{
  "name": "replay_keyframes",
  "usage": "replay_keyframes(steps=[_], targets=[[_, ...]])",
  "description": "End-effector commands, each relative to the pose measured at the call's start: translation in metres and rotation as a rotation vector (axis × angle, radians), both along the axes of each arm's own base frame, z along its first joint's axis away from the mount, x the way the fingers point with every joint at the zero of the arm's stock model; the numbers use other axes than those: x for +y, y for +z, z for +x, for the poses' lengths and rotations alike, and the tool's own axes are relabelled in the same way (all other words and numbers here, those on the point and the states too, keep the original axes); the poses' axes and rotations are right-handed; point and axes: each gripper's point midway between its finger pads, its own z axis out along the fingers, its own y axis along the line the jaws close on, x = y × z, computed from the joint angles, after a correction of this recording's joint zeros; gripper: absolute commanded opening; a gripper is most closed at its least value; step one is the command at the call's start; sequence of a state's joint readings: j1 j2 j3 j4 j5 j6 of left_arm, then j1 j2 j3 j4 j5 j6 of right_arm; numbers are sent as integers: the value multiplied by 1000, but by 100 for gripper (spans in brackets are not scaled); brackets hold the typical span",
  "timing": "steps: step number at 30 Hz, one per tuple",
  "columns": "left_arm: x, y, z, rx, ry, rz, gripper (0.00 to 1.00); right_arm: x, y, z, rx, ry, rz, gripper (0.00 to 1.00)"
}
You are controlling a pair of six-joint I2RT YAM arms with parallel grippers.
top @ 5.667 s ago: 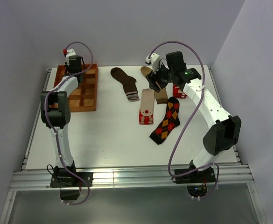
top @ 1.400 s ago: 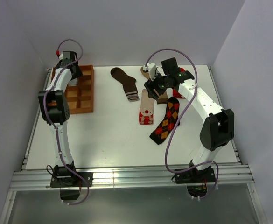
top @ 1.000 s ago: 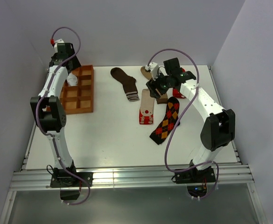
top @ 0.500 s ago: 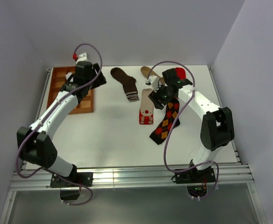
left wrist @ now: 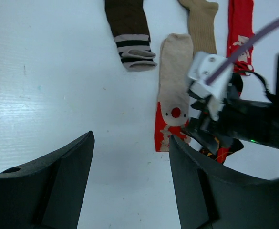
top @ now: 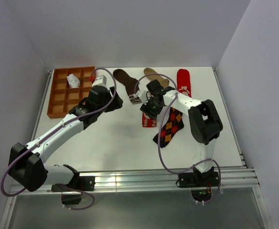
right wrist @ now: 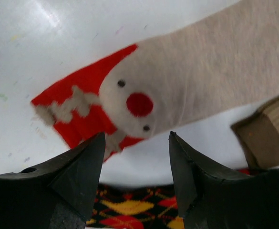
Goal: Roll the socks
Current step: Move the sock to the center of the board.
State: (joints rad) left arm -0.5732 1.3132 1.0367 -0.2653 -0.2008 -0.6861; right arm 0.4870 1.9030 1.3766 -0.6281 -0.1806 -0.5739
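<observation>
Both arms have left their earlier spots: the left arm has swung away from the tray (top: 58, 102) out over the middle of the table (top: 106, 143), and the right arm has pulled back from the far socks toward the near end of the beige red-toed sock (right wrist: 187, 81).

We see the left gripper (left wrist: 130, 138) with its fingers spread wide and nothing between them, hovering over bare table just short of the dark brown sock (top: 125, 81), whose striped cuff points toward it.

The right gripper (right wrist: 136, 136) is also spread apart and empty, poised just above the red toe of the beige sock, where a small face with a red nose shows. The argyle sock (top: 170, 126) lies just beside it on the right, partly under the gripper in the wrist view.

The tan sock (top: 154, 75) and the red sock (top: 183, 78) lie flat near the far edge. The white sock (top: 73, 80) sits bundled in a far compartment of the tray.
</observation>
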Motion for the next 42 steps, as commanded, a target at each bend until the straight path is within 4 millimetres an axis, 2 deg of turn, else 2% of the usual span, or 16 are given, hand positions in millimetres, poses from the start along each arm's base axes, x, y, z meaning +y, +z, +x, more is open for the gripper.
replay_keyframes(steps=[1, 5, 9, 13, 16, 20, 24, 28, 33, 34, 35, 38, 39, 40, 41, 42], targets=[[-4, 31, 1, -92, 16, -71, 69, 6, 1, 24, -39, -41, -19, 63], [-5, 31, -3, -90, 6, -67, 69, 5, -15, 21, 20, -46, -54, 59], [-3, 34, -5, -95, 6, -55, 69, 8, -23, 1, 66, -10, -74, 57], [2, 43, -7, -110, 11, -44, 69, 25, -23, -28, 113, 57, -78, 56], [4, 47, -7, -112, 14, -36, 69, 50, -22, -62, 179, 133, -70, 56], [6, 49, -8, -111, 15, -27, 69, 74, -21, -93, 241, 191, -45, 56], [6, 52, -10, -116, 14, -34, 70, 101, -17, -108, 298, 200, 5, 56], [6, 51, -11, -113, 7, -32, 69, 124, -5, -89, 296, 109, 70, 56], [5, 52, -12, -112, -1, -35, 69, 128, 12, -70, 239, 76, 127, 54], [5, 55, -14, -117, -4, -38, 69, 123, 12, -66, 200, 79, 124, 54], [6, 57, -15, -122, -3, -43, 69, 121, 29, -62, 144, 88, 146, 54], [7, 70, -19, -152, -14, -65, 70, 107, 48, -61, 26, 142, 145, 56], [8, 75, -21, -158, -12, -71, 70, 102, 50, -60, -2, 152, 135, 56], [12, 84, -23, -177, -2, -82, 70, 92, 41, -67, -5, 191, 102, 57], [15, 88, -24, -184, 8, -82, 70, 88, 46, -65, -48, 204, 99, 58], [18, 98, -25, -202, 22, -94, 71, 78, 33, -75, -26, 224, 73, 59]])
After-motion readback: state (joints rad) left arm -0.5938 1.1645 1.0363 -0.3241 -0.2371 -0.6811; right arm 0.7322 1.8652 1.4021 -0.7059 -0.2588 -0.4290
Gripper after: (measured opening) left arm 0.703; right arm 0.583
